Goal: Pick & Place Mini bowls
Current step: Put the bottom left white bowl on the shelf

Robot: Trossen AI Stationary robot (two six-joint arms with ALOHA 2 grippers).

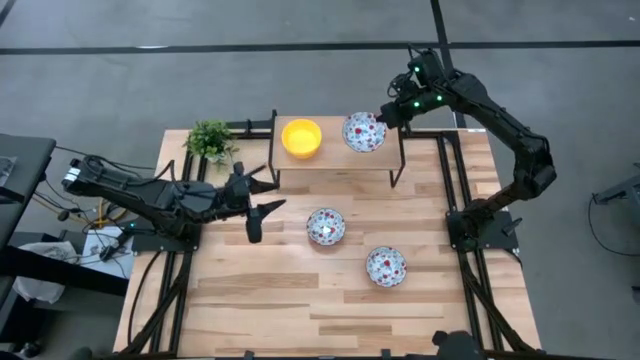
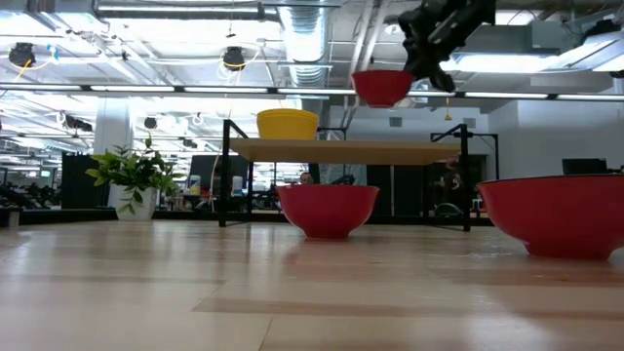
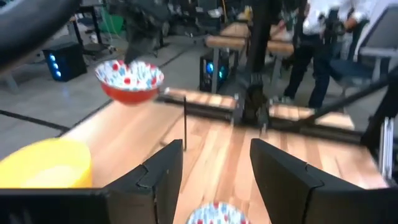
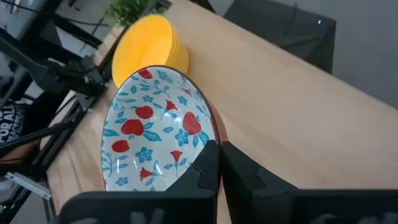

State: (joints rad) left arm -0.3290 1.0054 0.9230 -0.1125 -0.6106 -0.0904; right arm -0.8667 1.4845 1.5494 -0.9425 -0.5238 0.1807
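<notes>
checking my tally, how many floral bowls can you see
3: one floral bowl held above the shelf by the right gripper, two on the table at and. Nested ones could be hidden.

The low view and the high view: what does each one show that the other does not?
Only the low view shows that the held floral bowl hangs clear above the shelf, and that the bowls are red outside. Only the high view shows the floral insides and the open left end effector. Both show the yellow bowl on the shelf, the plant and the right end effector.
</notes>
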